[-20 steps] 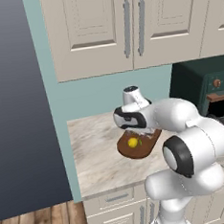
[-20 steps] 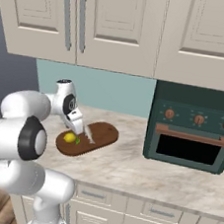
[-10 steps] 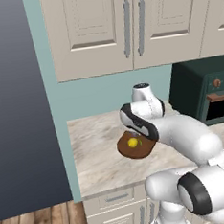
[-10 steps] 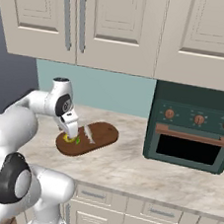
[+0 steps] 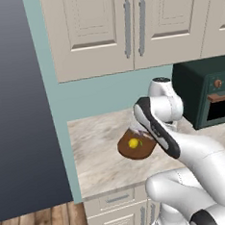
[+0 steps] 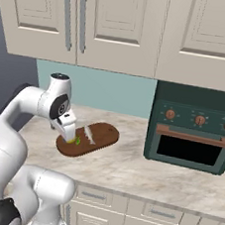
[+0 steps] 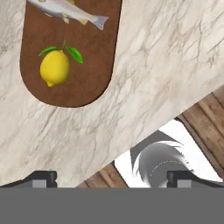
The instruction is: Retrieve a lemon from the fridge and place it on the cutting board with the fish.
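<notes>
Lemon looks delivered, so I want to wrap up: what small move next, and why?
Probably just lift the tool clear. The lemon lies free on the cutting board beside the fish, and the fingers stand wide apart, holding nothing.

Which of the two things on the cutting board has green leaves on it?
The lemon, the round yellow one near the cutting board's rounded end. The fish beside it is long, silvery and leafless.

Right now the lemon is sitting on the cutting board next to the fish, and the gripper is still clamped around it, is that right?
Not quite. The lemon does lie on the cutting board beside the fish, but the hand view shows the gripper open and clear of it.
</notes>
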You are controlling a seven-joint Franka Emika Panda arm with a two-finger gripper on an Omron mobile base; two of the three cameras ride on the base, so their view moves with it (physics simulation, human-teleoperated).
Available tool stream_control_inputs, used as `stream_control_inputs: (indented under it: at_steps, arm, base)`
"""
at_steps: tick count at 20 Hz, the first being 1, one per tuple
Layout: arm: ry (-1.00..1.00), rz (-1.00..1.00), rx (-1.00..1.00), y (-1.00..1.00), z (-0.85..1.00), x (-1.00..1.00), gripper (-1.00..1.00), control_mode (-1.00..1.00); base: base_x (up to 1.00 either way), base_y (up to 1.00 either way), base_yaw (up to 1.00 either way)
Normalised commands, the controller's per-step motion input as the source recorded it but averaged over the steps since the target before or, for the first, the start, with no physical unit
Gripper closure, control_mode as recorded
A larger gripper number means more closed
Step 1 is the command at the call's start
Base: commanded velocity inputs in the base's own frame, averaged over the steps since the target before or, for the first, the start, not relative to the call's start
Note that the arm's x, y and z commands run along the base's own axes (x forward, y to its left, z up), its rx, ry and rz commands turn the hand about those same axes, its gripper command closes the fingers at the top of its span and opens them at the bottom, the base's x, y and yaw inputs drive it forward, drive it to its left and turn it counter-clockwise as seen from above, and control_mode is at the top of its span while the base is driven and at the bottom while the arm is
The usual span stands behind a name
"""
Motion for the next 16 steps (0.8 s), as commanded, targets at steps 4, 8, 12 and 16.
stream_control_inputs:
  at_steps: [4, 8, 12, 16]
  arm:
    - [0.00, 0.28, 0.01, -0.09, 0.49, -0.11, -1.00, -1.00]
    - [0.00, 0.32, -0.02, -0.27, 0.34, 0.00, -1.00, -1.00]
    - [0.00, 0.29, -0.13, -0.14, 0.41, 0.00, -1.00, -1.00]
    - [0.02, 0.30, -0.03, 0.00, 0.30, -0.25, -1.00, -1.00]
  base:
    - [0.00, 0.00, 0.00]
    - [0.00, 0.00, 0.00]
    - [0.00, 0.00, 0.00]
    - [0.00, 0.00, 0.00]
